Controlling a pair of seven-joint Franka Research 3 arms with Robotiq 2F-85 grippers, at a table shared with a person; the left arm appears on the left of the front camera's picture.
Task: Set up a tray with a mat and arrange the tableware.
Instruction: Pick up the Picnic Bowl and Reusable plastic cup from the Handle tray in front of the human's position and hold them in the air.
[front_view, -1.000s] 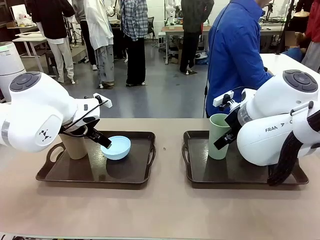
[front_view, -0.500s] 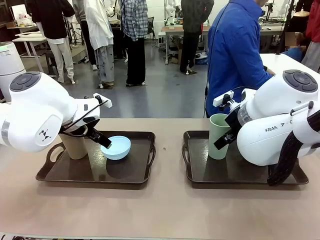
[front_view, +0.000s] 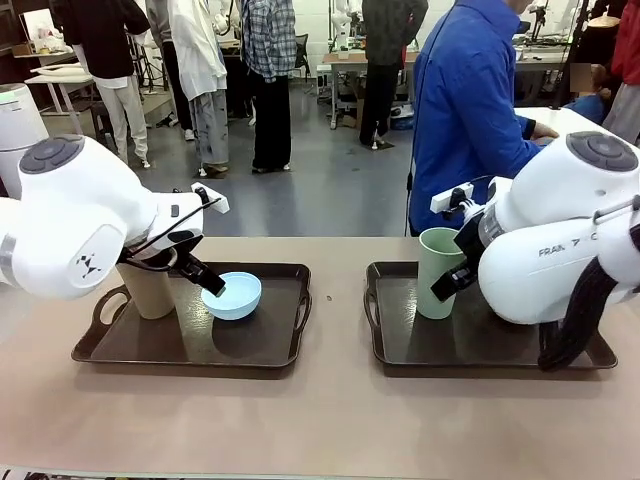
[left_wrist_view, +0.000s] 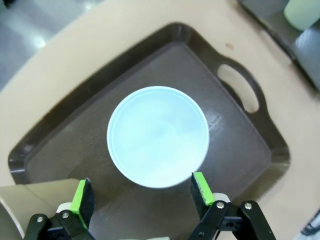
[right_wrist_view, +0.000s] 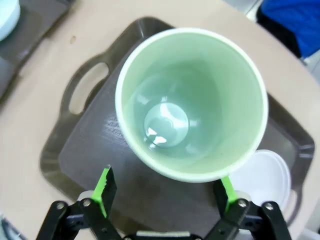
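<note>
On the left tray (front_view: 262, 345) stand a tan tumbler (front_view: 148, 291) and a light blue bowl (front_view: 234, 296). My left gripper (front_view: 204, 278) hangs open just above the bowl's (left_wrist_view: 157, 136) near rim, its green pads (left_wrist_view: 82, 199) wide apart with nothing between them. The right tray (front_view: 400, 345) carries a mint green tumbler (front_view: 436, 270) and a white bowl (right_wrist_view: 263, 177). My right gripper (front_view: 449, 279) is open close beside the mint tumbler (right_wrist_view: 190, 100), looking down into it. I cannot tell whether its pads (right_wrist_view: 105, 188) touch it. The mat is out of view.
A person in a blue jacket (front_view: 470, 110) stands at the table's far side, behind the right tray. Bare tan tabletop (front_view: 330, 420) lies between the trays and along the front edge. Each tray has cut-out handles (left_wrist_view: 239, 88) at its ends.
Both arms have shifted slightly. The grippers stay open, and the tumblers and bowls have not moved. The person's hand now shows at the far right.
</note>
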